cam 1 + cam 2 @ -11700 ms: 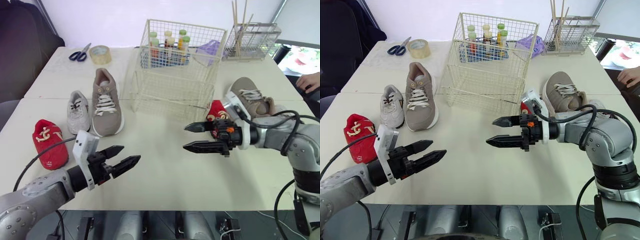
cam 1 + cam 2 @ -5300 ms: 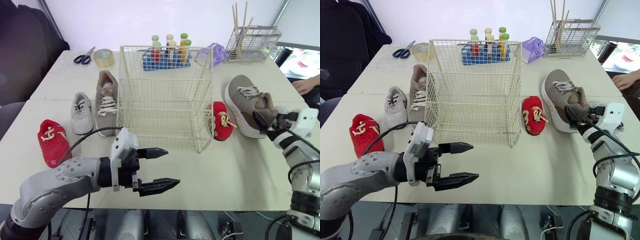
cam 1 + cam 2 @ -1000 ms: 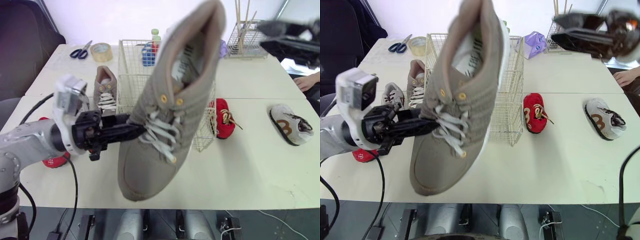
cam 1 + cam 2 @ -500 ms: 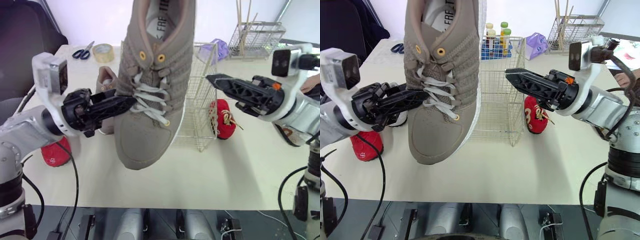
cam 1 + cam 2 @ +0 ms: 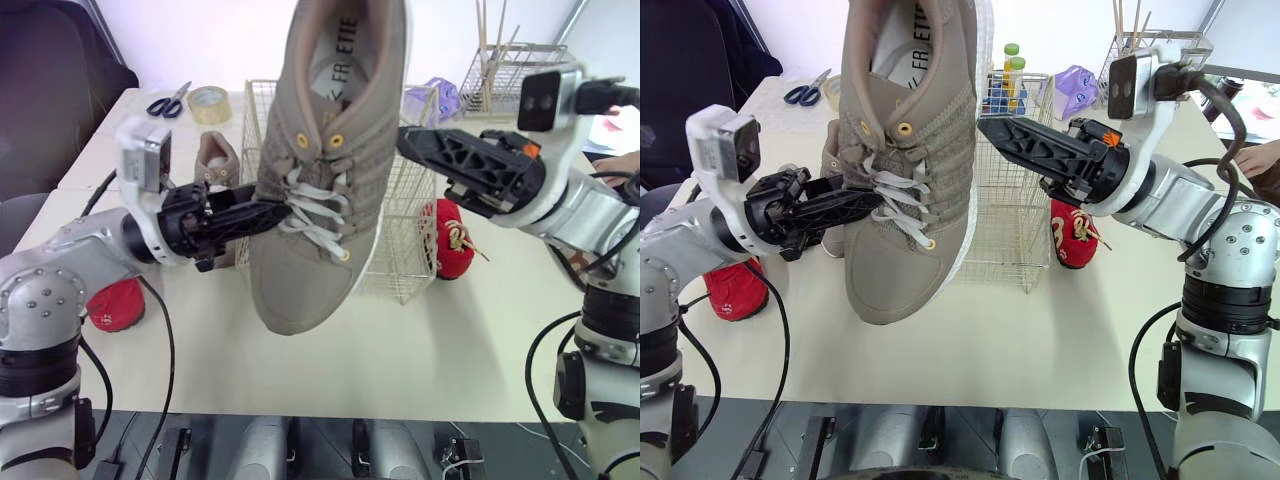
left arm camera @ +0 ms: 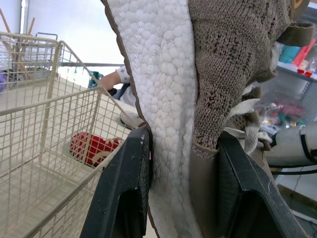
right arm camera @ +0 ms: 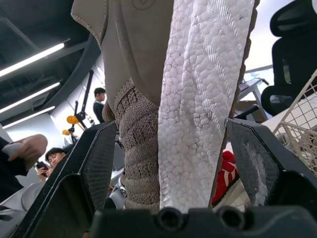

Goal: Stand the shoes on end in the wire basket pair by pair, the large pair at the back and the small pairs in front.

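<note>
A large taupe shoe (image 5: 325, 190) hangs in the air in front of the wire basket (image 5: 400, 255), toe down and heel up. My left gripper (image 5: 270, 212) is shut on it at the laces, one finger (image 6: 129, 198) on the white sole and the other on the knit upper. From the right, my right gripper (image 5: 412, 150) stands open at the shoe's heel end, its fingers (image 7: 94, 163) either side of the sole and upper. The other large taupe shoe (image 5: 215, 160) lies left of the basket. One small red shoe (image 5: 452, 250) lies right of the basket, another (image 5: 730, 290) at the front left.
Scissors (image 5: 165, 105) and a tape roll (image 5: 207, 103) lie at the back left. Bottles (image 5: 1012, 62), a purple item (image 5: 445, 95) and a wire holder with sticks (image 5: 500, 75) stand behind the basket. A person's hand (image 5: 1260, 155) rests at the far right edge.
My right gripper has come down from the upper right and closed in on the shoe's heel end. The left gripper has kept its hold while the shoe swung more upright.
</note>
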You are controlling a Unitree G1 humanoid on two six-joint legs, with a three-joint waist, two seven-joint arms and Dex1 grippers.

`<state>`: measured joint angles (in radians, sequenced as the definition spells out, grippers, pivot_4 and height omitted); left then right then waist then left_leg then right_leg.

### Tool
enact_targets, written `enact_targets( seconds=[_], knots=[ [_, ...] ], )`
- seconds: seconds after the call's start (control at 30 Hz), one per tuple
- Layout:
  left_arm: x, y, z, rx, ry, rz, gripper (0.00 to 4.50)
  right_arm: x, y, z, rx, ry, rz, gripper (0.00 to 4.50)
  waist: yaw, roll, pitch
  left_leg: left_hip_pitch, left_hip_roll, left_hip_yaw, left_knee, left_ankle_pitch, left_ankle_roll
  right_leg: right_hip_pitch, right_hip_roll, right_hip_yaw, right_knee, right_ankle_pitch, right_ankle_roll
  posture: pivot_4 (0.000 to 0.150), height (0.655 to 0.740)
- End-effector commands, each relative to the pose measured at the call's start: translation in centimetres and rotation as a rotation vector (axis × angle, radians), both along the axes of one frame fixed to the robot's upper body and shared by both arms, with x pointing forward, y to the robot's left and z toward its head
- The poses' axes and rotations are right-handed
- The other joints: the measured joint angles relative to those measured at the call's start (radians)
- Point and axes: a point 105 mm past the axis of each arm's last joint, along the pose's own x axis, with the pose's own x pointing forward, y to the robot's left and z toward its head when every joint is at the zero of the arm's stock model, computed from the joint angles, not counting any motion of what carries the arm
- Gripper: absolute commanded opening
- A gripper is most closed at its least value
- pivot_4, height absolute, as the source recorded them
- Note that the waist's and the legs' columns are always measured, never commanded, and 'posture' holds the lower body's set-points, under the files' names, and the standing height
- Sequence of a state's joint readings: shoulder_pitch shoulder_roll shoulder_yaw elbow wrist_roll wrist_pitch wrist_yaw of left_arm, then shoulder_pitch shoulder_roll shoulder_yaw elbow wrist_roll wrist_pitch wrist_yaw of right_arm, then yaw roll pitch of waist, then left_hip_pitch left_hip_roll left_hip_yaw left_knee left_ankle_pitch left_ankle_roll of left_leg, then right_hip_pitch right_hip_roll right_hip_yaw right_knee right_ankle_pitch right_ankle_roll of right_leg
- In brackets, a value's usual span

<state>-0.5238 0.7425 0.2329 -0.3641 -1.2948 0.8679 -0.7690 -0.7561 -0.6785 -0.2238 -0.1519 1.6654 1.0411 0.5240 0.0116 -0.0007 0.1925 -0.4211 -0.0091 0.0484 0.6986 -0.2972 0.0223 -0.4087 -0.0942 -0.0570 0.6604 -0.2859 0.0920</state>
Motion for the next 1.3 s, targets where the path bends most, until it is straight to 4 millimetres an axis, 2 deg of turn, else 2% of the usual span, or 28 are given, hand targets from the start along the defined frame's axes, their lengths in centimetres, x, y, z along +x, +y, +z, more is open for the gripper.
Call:
enact_targets(
  seconds=[0.03, 0.2, 0.5, 0.77, 0.87, 0.97, 1.03, 1.13, 1.23, 1.3],
  knots=[
    [-1.0, -1.1, 1.5, -0.001, -0.087, -0.063, 1.31, -1.1, 2.1, -0.5, -0.086, -0.055, 0.06, 3.73, -0.001, 0.0, 0.0, 0.0, 0.0, 0.0, 0.0, 0.0, 0.0, 0.0, 0.0, 0.0, 0.0, 0.0, 0.0, 0.15, 0.74],
    [-1.5, -1.3, 2.6, -0.006, -0.126, -0.075, 1.31, -0.2, 2.2, -1.5, -0.139, -0.055, 0.021, 3.73, -0.001, 0.0, 0.0, 0.0, 0.0, 0.0, 0.0, 0.0, 0.0, 0.0, 0.0, 0.0, 0.0, 0.0, 0.0, 0.15, 0.74],
    [-1.6, -0.6, 3.7, -0.019, -0.16, -0.048, 1.31, 0.2, 1.1, -1.9, -0.158, -0.057, -0.015, 3.73, -0.001, 0.0, 0.0, 0.0, 0.0, 0.0, 0.0, 0.0, 0.0, 0.0, 0.0, 0.0, 0.0, 0.0, 0.0, 0.15, 0.74],
    [-1.7, -1.5, 2.6, -0.004, -0.132, -0.089, 1.31, -0.3, 2.1, -1.4, -0.067, -0.026, 0.058, 3.73, -0.001, 0.0, 0.0, 0.0, 0.0, 0.0, 0.0, 0.0, 0.0, -0.001, 0.0, 0.0, 0.0, 0.0, 0.0, 0.15, 0.74],
    [-1.4, -1.7, 2.1, 0.005, -0.12, -0.083, 1.31, -0.5, 2.6, -1.9, -0.084, -0.013, 0.072, 2.91, -0.001, 0.0, 0.0, 0.0, 0.0, 0.0, 0.0, 0.0, 0.0, 0.0, 0.0, 0.0, 0.0, 0.0, 0.0, 0.15, 0.74],
    [-1.1, -1.6, 1.6, 0.023, -0.112, -0.068, 1.31, -1.1, 2.6, -1.7, -0.077, -0.02, 0.094, 1.6, -0.001, 0.0, 0.0, -0.001, 0.0, 0.0, 0.0, 0.0, 0.0, 0.0, 0.0, 0.0, 0.0, 0.0, 0.0, 0.15, 0.74],
    [-0.8, -1.5, 1.3, 0.038, -0.107, -0.051, 1.31, -1.3, 2.5, -1.5, -0.071, -0.028, 0.097, 1.36, -0.002, 0.0, 0.0, -0.001, 0.0, 0.0, 0.0, 0.0, 0.0, -0.001, 0.0, 0.0, 0.0, 0.0, 0.0, 0.15, 0.74],
    [-0.4, -1.3, 0.6, 0.062, -0.09, -0.023, 1.31, -1.1, 2.3, -0.7, -0.043, -0.053, 0.073, 1.36, -0.002, 0.0, 0.0, 0.0, 0.0, 0.0, 0.0, 0.0, 0.0, -0.001, 0.0, 0.0, 0.0, 0.0, 0.0, 0.15, 0.74],
    [0.6, -0.7, 0.5, 0.078, -0.097, 0.043, 2.49, -0.8, 1.7, 0.8, 0.031, -0.135, 0.006, 1.36, -0.001, 0.0, 0.0, -0.001, 0.0, 0.0, 0.0, 0.0, 0.0, -0.001, 0.0, 0.0, 0.0, 0.0, 0.0, 0.15, 0.74],
    [0.8, -0.3, 0.9, 0.092, -0.125, 0.089, 3.51, -0.6, 1.1, 1.8, 0.077, -0.216, -0.061, 1.36, -0.001, 0.0, 0.0, -0.001, 0.0, 0.0, 0.0, 0.0, 0.0, -0.001, 0.0, 0.0, 0.0, 0.0, 0.0, 0.15, 0.74]
  ],
)
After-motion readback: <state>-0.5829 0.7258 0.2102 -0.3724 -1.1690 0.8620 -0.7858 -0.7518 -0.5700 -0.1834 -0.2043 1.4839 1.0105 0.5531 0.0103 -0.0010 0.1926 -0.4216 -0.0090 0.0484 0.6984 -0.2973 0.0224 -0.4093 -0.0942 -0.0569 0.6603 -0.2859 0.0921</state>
